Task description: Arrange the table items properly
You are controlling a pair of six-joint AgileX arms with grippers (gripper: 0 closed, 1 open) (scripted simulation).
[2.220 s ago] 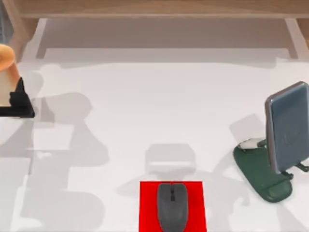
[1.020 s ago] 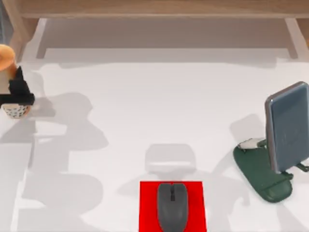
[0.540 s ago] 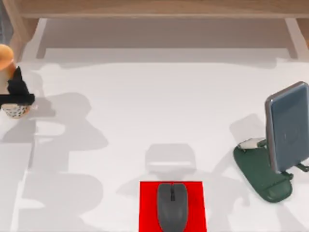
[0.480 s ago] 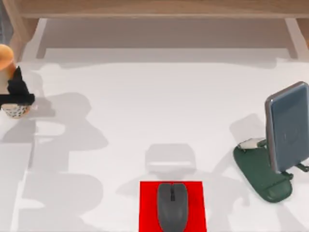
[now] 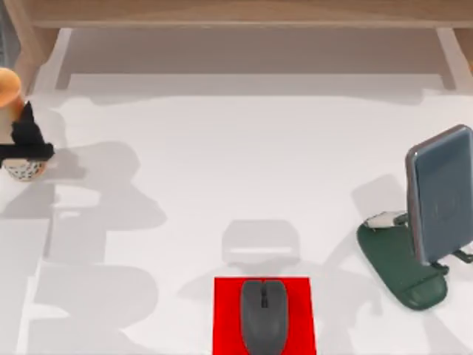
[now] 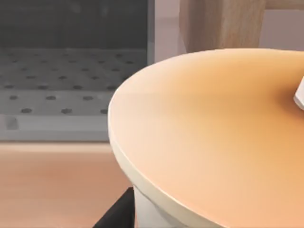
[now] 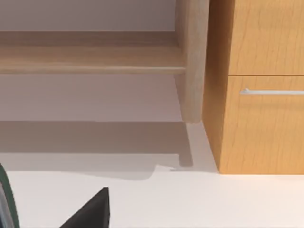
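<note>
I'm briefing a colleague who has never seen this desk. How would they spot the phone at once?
Start at the white table's right edge in the top view, where a dark green hinged stand sits. Propped upright on it is the grey-blue rounded-corner slab phone. It is the only thing standing tall on that side; the small dark grey computer mouse lies flat on a flat red rectangle.

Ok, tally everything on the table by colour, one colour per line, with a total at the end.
Dark grey: 1, the mouse
Grey-blue: 1, the phone
Orange-tan: 1, the cup, at the left gripper
Red: 1, the flat rectangle under the mouse
Dark green: 1, the stand holding the phone
Total: 5
</note>
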